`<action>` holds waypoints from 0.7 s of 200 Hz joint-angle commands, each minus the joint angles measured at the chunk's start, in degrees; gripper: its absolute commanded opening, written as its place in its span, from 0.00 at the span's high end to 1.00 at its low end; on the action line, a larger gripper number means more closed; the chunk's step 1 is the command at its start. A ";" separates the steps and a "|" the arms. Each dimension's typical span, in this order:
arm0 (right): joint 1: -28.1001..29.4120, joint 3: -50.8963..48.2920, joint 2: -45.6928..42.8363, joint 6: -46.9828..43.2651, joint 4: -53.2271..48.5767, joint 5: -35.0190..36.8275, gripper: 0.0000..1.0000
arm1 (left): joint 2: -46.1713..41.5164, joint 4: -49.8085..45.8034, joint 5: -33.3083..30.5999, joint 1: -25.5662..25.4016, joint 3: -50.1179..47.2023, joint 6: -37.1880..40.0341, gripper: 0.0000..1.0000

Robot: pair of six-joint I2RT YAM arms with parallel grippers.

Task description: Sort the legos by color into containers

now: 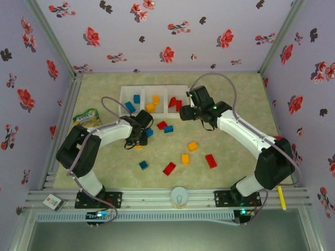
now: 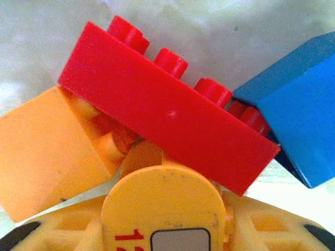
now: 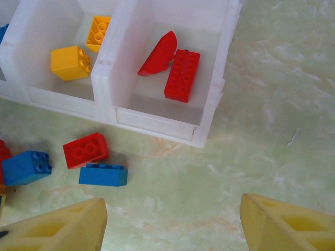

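Marbled table (image 1: 230, 178), left fingers (image 2: 57, 230) perhaps gripping legos (image 2: 167, 115), right fingers (image 3: 57, 227) spread

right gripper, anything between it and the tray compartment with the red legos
No, in the right wrist view just bare table between the right gripper and that compartment.

Ahead of the right gripper (image 3: 172, 200), the table (image 3: 272, 120) lies bare between its wide-apart fingers and past the white tray's (image 3: 157, 125) right corner. Only the tray's low near wall stands before the red compartment (image 3: 209, 52), while a small red brick (image 3: 85, 150) and a flat blue brick (image 3: 103, 175) crowd the left side. Right at the left gripper (image 1: 138, 137), a long red brick (image 2: 167, 130), an orange brick (image 2: 47, 151) and a blue brick (image 2: 293, 125) press together, seemingly leaving no gap.
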 commanded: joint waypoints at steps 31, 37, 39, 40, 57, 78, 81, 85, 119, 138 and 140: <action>0.63 -1.62 -1.18 1.26 0.48 1.73 0.32 | -11.74 -6.16 -0.56 0.27 0.98 1.31 0.69; 0.71 -1.94 -1.23 1.48 0.63 1.86 0.32 | -13.09 -6.82 -0.65 0.32 1.24 1.56 0.70; 0.72 -2.07 -1.20 1.58 0.77 1.89 0.32 | -13.54 -6.97 -0.72 0.25 1.40 1.67 0.70; 0.76 -2.06 -1.18 1.62 0.81 1.85 0.32 | -13.75 -7.13 -0.73 0.24 1.44 1.73 0.70; 1.05 -2.94 -1.58 2.26 1.19 2.37 0.32 | -17.09 -9.08 -1.54 0.26 2.95 2.74 0.71; 1.24 -4.30 -2.38 3.22 1.81 2.69 0.32 | -19.48 -11.30 -2.66 0.28 6.21 4.38 0.72; 1.29 -4.46 -2.47 3.31 1.88 2.62 0.32 | -19.69 -11.47 -2.81 0.32 6.75 4.66 0.72; 1.33 -4.62 -2.56 3.48 1.90 2.65 0.32 | -19.80 -11.66 -3.00 0.32 7.51 5.08 0.72; 2.05 -5.98 -3.96 4.10 0.98 4.62 0.33 | -17.97 -11.09 -3.72 0.74 13.68 8.19 0.73; 2.55 -7.11 -4.67 4.86 0.24 6.03 0.34 | -14.47 -9.32 -3.65 1.06 17.62 9.67 0.73; 2.56 -7.25 -4.72 4.97 0.21 6.08 0.34 | -14.15 -9.07 -3.71 1.08 18.12 9.83 0.73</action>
